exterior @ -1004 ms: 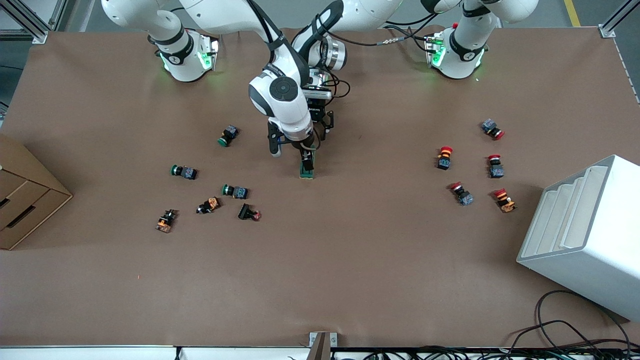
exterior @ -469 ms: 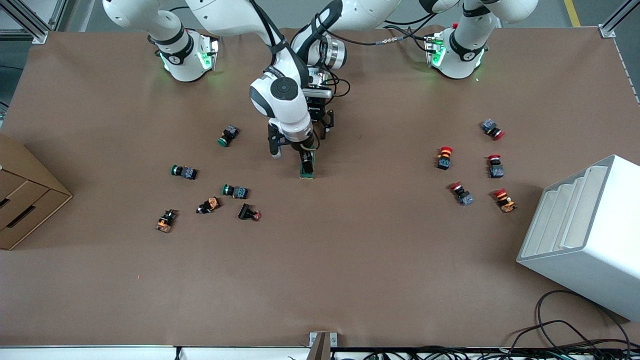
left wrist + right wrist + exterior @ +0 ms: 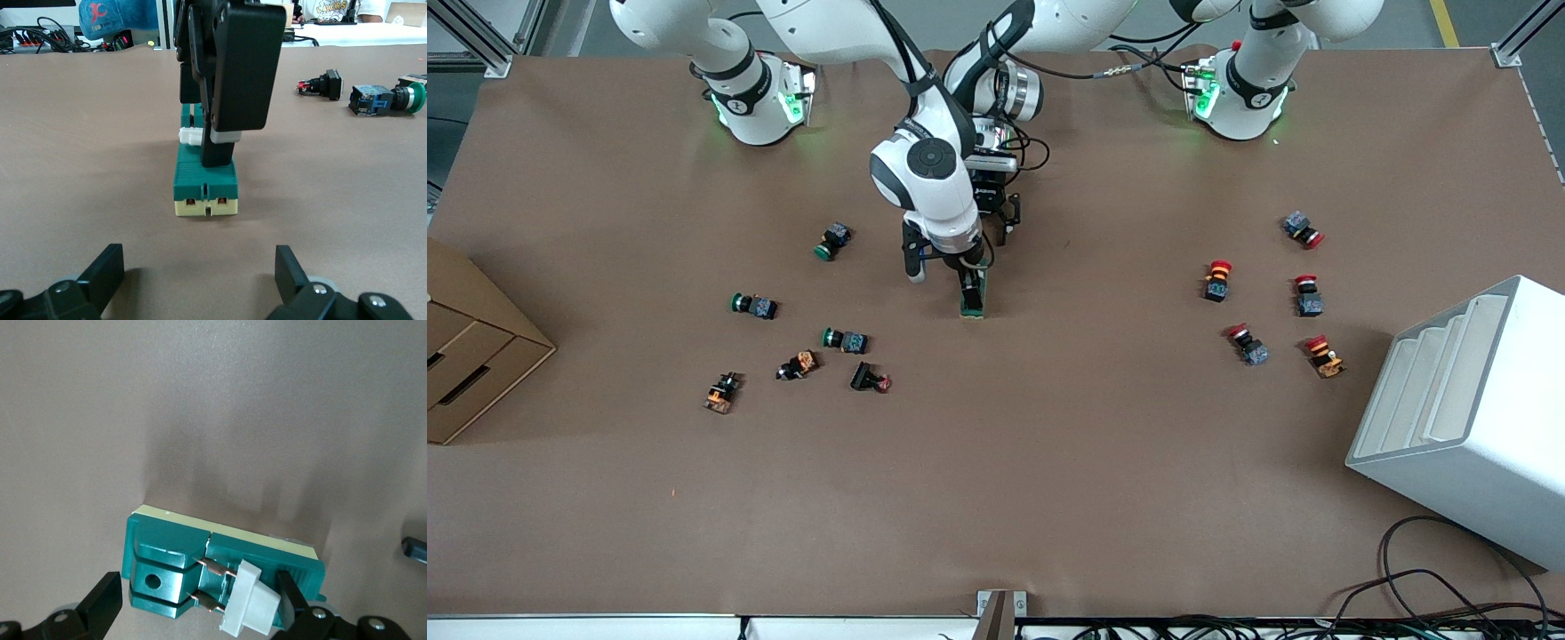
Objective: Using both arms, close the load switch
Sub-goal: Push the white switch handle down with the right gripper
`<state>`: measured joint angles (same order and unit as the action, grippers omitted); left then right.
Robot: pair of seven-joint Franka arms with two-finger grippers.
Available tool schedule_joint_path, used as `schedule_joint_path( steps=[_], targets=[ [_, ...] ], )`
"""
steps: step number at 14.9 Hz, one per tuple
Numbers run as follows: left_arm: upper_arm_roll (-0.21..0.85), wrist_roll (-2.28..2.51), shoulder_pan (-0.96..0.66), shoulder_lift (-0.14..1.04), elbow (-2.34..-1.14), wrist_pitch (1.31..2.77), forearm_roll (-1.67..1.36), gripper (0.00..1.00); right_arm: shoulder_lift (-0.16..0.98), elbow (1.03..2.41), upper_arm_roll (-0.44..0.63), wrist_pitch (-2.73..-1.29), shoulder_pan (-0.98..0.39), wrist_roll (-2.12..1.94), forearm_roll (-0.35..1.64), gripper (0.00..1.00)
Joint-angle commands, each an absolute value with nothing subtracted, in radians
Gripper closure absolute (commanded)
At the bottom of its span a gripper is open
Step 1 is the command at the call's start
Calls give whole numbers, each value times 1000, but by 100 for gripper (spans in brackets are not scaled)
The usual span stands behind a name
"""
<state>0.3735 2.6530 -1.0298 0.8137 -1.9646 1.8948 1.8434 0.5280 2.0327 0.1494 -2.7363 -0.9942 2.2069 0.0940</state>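
Load switch: the load switch [image 3: 972, 304] lies flat on the brown table [image 3: 1049, 462], about midway between the two arm ends. Its white lever [image 3: 250, 607] stands tipped up, so it looks not shut yet.

Right gripper: the right gripper [image 3: 967, 280] hangs right over the switch. Its fingers are spread apart and grip nothing. One black finger [image 3: 230, 87] comes down just beside the lever.

Left gripper: the left gripper [image 3: 200, 280] is low, near one short end of the switch. Its fingers are wide apart and hold nothing.

How to do it well: I think you should pinch the green body with the left gripper first, so the switch cannot slide. Then push the lever down slowly with the right finger. Push straight, not sideways, or the switch may tip over.

Nearby things: some push buttons [image 3: 387, 98] lie on the table, well apart from the switch. You need not touch them.

Hard to see: the right arm covers part of the switch in the front view. You cannot tell if the black finger touches the lever. The ends of the left fingers are in view.
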Motion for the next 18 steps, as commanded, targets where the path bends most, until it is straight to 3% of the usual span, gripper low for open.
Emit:
schedule_joint_path(
  steps=[1,12,18],
  targets=[
    [371,2688,-1045,838,-1960,1901,1842,0,532,2000,184,-2757,-985,2224,63,0],
    [373,2689,-1054,845,-1965,1899,1841,0,538,1927,186,-2741,-934,2220,66,0],
    [373,2692,-1068,851,-1967,1899,1839,0,600,1873,186,-2741,-928,2218,64,0]
  ],
)
